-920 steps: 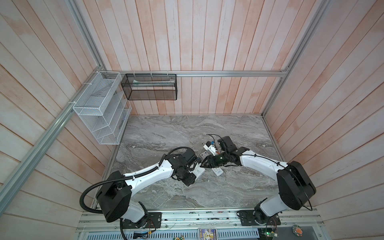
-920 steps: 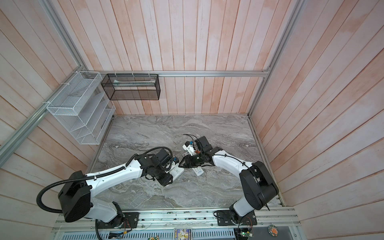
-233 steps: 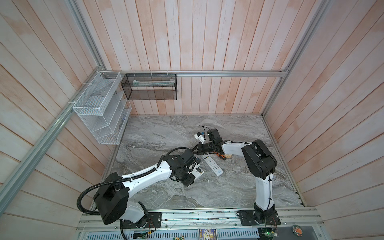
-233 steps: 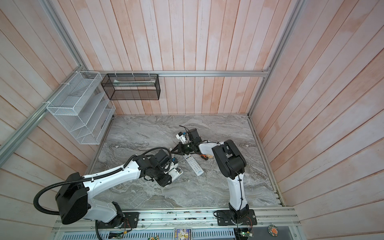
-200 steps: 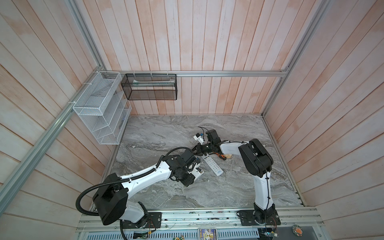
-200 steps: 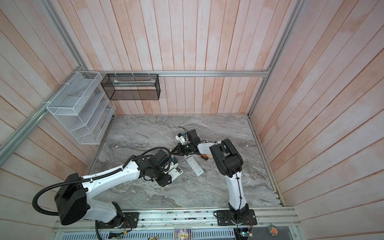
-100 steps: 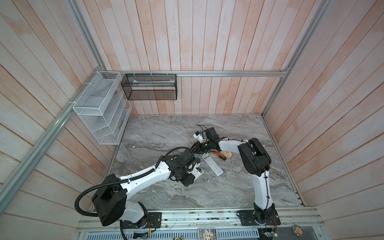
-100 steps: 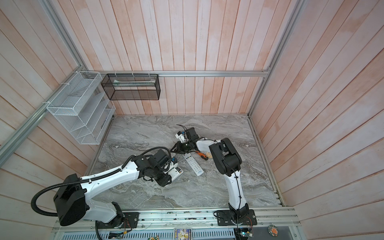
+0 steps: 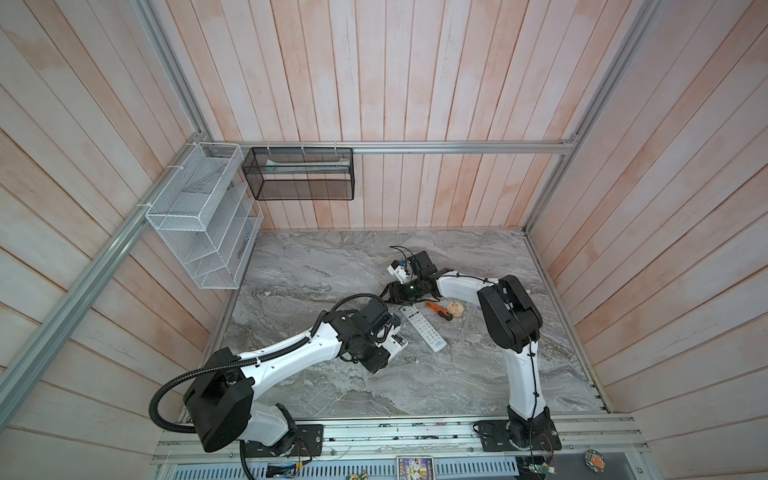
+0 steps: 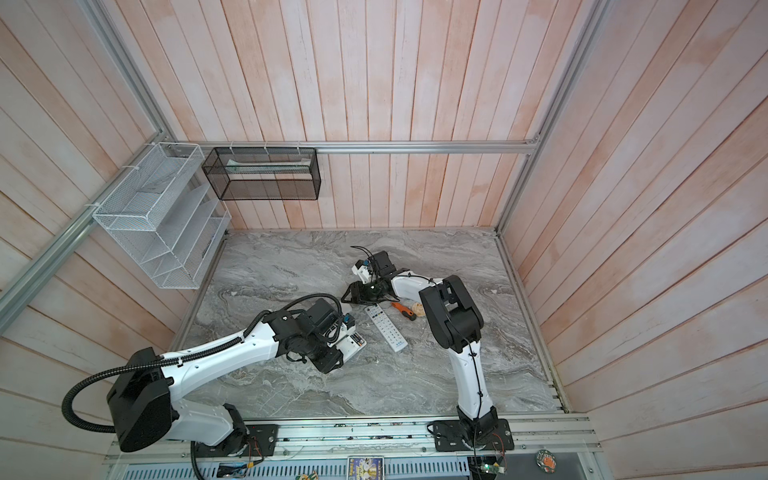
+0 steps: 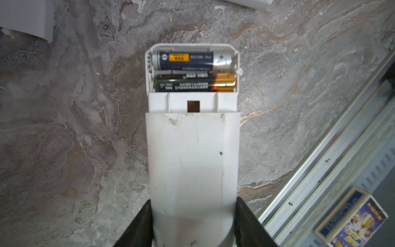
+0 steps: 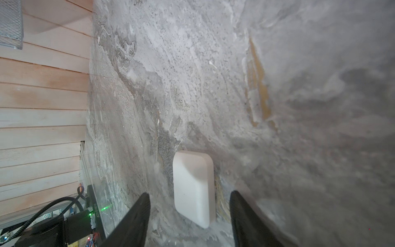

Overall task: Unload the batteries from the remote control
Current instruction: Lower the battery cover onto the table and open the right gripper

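Two batteries [image 11: 193, 71] sit side by side in the open compartment of the remote control [image 11: 192, 160], and the way they lie there decides the coming grasp. Nearest the robot's base, the left pincer [image 11: 193, 205] is clamped on the plain end of that remote, one jaw against each long edge. I cannot tell whether the remote hangs clear of the tabletop [image 11: 74, 128]. The uncovered compartment is at the opposite end, so the cells are the part of the remote farthest from that grip. Their long axes run across the remote, square to its length and in line with the left jaws' closing direction. The blue cell lies at the very end and the black-and-gold one just inside it.

Farther off, toward the back wall, the right pincer [image 12: 190, 195] is low over the tabletop with its jaws wide and nothing in them. A small white cover [image 12: 192, 184] lies flat between them with a gap on each side. In a top view this pincer is near the held remote, just beyond it. A second remote [image 9: 423, 328] and an orange-handled screwdriver [image 9: 439, 311] lie close by.

By my judgement the free right arm must fetch the cells. It would come back toward the base and turn its jaws to pinch a cell across its thin girth, not end to end.
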